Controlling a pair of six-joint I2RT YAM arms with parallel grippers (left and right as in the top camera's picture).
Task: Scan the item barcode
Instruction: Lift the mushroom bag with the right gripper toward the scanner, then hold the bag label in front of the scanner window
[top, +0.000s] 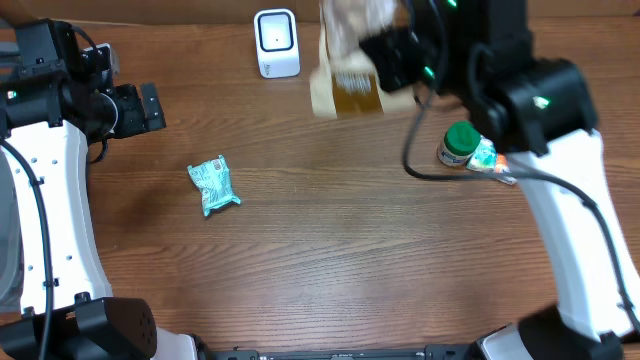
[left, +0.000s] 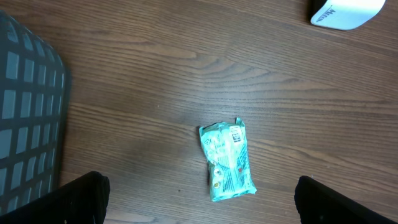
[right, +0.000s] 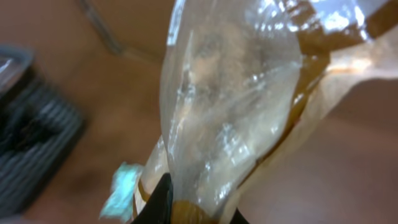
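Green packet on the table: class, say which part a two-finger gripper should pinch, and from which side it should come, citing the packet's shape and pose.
Probably pinch the green packet across its narrow middle, coming straight down from above. It lies flat on the table, longer than wide, with bare wood on both long sides, so jaws can straddle it. The open left gripper looks nearer.

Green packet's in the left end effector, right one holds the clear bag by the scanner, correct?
No: the green packet lies on the table, the left end effector open above it, per left wrist view. The right end effector does hold the clear bag by the scanner.
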